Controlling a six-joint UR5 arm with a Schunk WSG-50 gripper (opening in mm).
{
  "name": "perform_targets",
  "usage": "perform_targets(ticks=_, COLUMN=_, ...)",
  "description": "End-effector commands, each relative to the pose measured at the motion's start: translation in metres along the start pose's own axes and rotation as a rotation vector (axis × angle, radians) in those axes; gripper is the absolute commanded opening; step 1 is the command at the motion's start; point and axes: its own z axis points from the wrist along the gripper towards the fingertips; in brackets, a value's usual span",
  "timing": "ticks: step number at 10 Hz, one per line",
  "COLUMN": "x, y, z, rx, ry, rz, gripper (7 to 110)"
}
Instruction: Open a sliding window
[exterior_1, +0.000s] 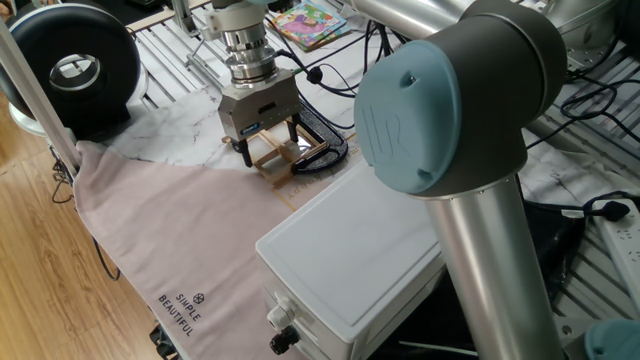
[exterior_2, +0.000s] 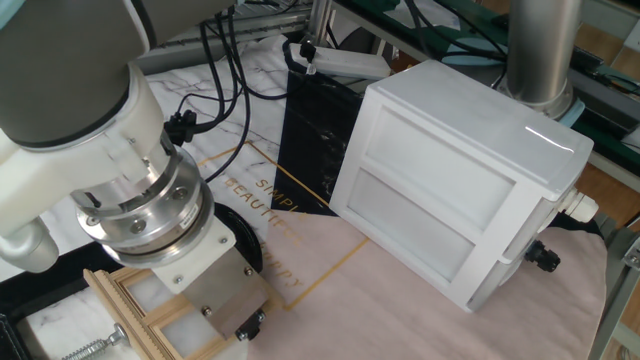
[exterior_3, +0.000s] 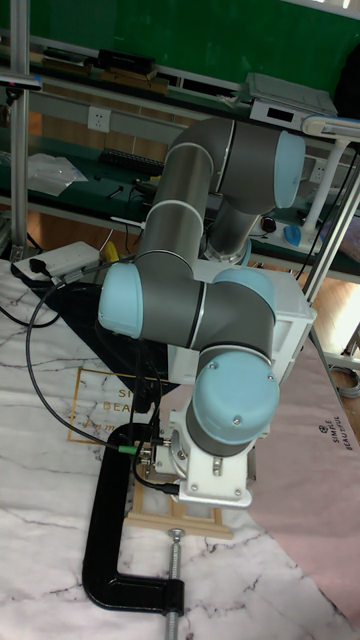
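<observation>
Sliding window clamp shows whole only in tall view.

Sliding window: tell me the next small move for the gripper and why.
Probably slide sideways along the frame. The gripper is already down on the sliding window, its fingers straddling the wooden frame, and a black clamp presses its screw against the frame's side, so it should stay put. Whether the fingers grip a bar is hidden.

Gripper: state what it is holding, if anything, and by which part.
The gripper is down over the sliding window, its fingers straddling the wooden frame. Whether they actually clamp it, and on which bar, cannot be told from these views.
</observation>
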Motion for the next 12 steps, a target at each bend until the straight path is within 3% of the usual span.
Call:
perform_targets(ticks=1, x=-0.0008, y=0.0033, z=-0.0016, rx=-0.014, ry=0.0, rz=0.002, gripper=44)
perform_targets(ticks=12, x=-0.0027, y=0.0061, z=-0.0023, rx=-0.016, ry=0.006, rz=0.003, gripper=44)
